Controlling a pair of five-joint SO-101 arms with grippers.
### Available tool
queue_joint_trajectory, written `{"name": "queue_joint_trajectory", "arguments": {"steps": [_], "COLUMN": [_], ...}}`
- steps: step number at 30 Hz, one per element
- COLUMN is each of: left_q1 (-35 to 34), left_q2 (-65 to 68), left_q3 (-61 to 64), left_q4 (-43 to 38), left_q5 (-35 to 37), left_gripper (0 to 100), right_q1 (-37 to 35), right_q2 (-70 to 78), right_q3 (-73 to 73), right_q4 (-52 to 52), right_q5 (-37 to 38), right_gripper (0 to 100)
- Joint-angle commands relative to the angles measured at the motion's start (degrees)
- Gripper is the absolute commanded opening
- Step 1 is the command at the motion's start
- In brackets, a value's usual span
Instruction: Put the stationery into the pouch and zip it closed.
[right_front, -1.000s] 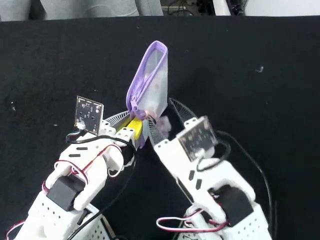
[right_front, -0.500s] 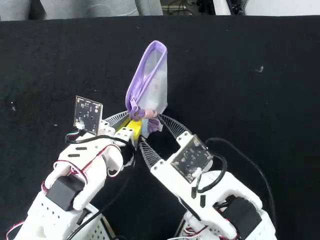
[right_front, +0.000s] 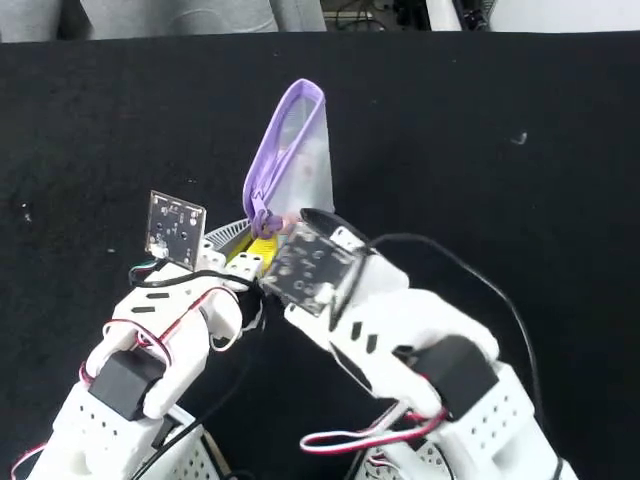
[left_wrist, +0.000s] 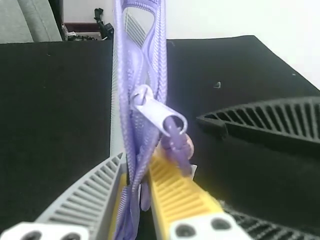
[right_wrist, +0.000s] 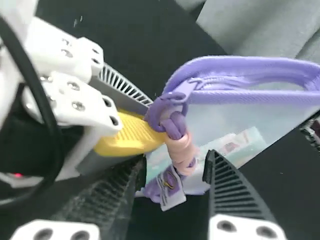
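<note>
Two arms are meeting at the near end of a purple pouch (right_front: 297, 170), which is held up in the air above the black desk (right_front: 520, 200) and stretching away from both of them. From the lower left of the high view, the left tool (left_wrist: 136, 165) is clamped on that near end of the pouch, with its grey finger pressing one side and its yellow finger (left_wrist: 175, 192) pressing the other. The purple zipper band is running up between these two fingers.

Along the top of the pouch the two zipper bands are lying apart, so the mouth is gaping open. The light purple slider (left_wrist: 155, 112) is sitting at the clamped end, just above the yellow finger. A short pull (right_wrist: 177, 145), purple where it is knotted and pink below, is hanging from the slider, and a small printed tag (right_wrist: 170, 189) is dangling under it.

From the lower right the other arm is leaning in over the same corner. The right tool (right_wrist: 175, 159) is standing apart, its two dark ribbed fingers flanking the pull, one on each side. Whether either finger is touching the pull is not clear.

Through the clear side of the pouch a pale printed piece of stationery (right_wrist: 235, 142) is showing, lying low inside near the clamped end.
</note>
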Motion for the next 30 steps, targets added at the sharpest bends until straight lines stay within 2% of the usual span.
{"name": "queue_joint_trajectory", "arguments": {"steps": [1, 6, 10, 18, 22, 28, 30], "left_q1": [0.84, 2.95, 4.35, 4.00, 4.00, 4.00, 4.00], "left_q2": [0.00, 0.00, 0.00, -7.74, -10.73, -12.31, -12.40], "left_q3": [-0.92, -0.84, -2.51, -3.12, -0.66, 0.57, 0.40], "left_q4": [0.62, 0.79, 3.34, 3.43, 3.69, 3.69, 3.69], "left_q5": [-3.69, -8.26, -11.43, -11.25, -11.43, -11.52, -11.52], "left_gripper": [3, 3, 3, 3, 3, 3, 3], "right_q1": [-0.53, -1.67, -3.08, -3.25, -3.16, -2.64, 0.00], "right_q2": [5.32, 5.58, 5.58, -6.73, -13.14, -15.69, -15.87], "right_q3": [-5.14, -6.90, -8.84, -5.05, -4.97, -7.60, -7.96], "right_q4": [2.46, 4.13, 8.26, 9.05, 13.10, 19.08, 19.69], "right_q5": [6.77, 11.78, 11.52, 11.34, 11.25, 11.69, 11.69], "right_gripper": [19.4, 6.4, 1.2, 1.1, 1.1, 1.1, 1.1]}}
